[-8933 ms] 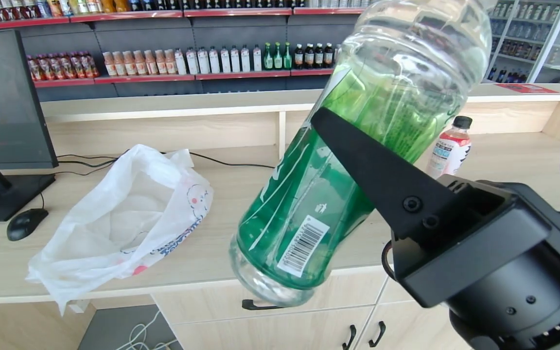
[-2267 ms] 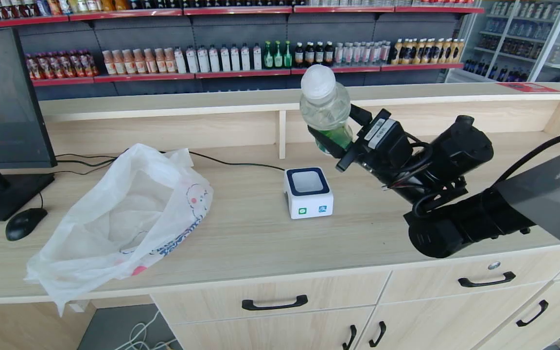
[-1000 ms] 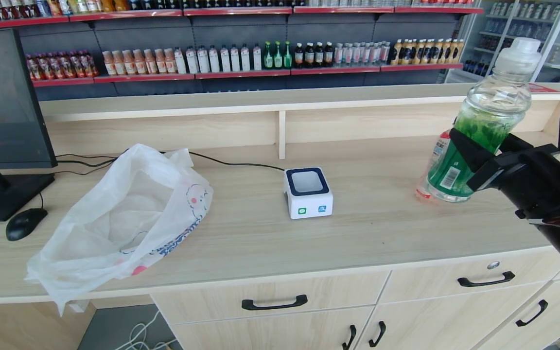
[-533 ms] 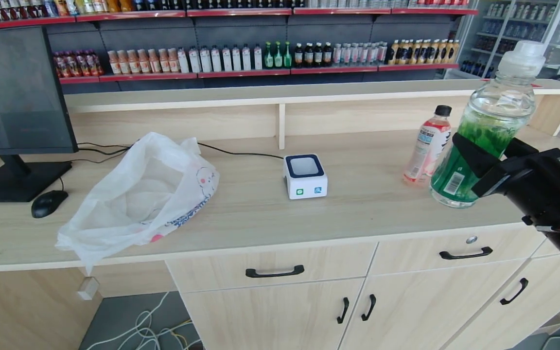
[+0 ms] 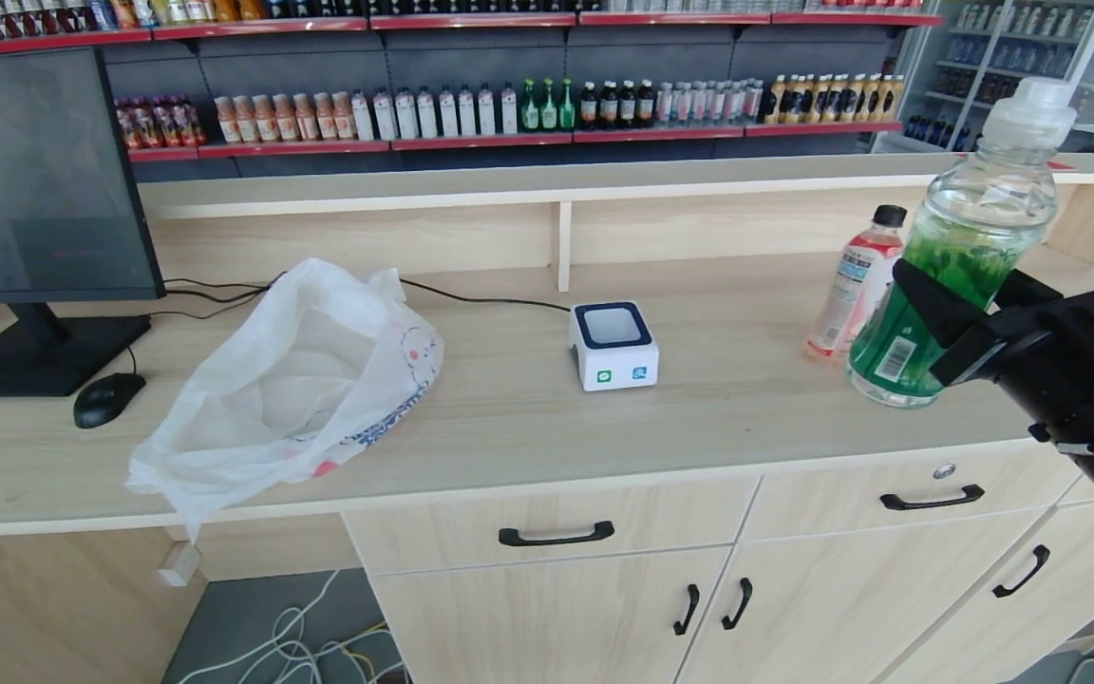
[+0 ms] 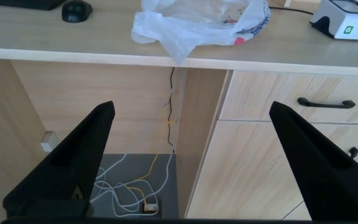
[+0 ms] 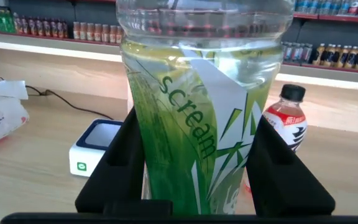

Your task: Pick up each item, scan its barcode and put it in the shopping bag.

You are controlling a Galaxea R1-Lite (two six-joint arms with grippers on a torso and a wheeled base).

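The right tool (image 7: 199, 155) holds the green-labelled bottle (image 5: 970, 223) tightly, with one black finger on each side of the label, about at the middle of the bottle's height. The bottle is at the right end of the tabletop (image 5: 509, 427), almost upright and leaning only a little, with its pale cap on top. A small barcode on its lower part faces the head camera. I cannot tell if its base touches the wood. Just beside it, on the side toward the back wall, a smaller bottle with a pink and white label and a black cap (image 5: 858, 285) stands upright on the tabletop. The white scanner box with a dark frame on top (image 5: 613, 344) sits near the middle of the tabletop, well apart from both bottles. The white shopping bag (image 5: 300, 380) lies crumpled farther to the left with its mouth open, and one corner hangs over the front edge. Behind the bag a black cable runs toward the scanner. A dark monitor (image 5: 34, 180) and a black mouse (image 5: 108, 399) are at the far left. The left tool (image 6: 191, 107) is spread wide and grips nothing; it is about level with the tabletop's front edge, facing the cabinet fronts under the bag.
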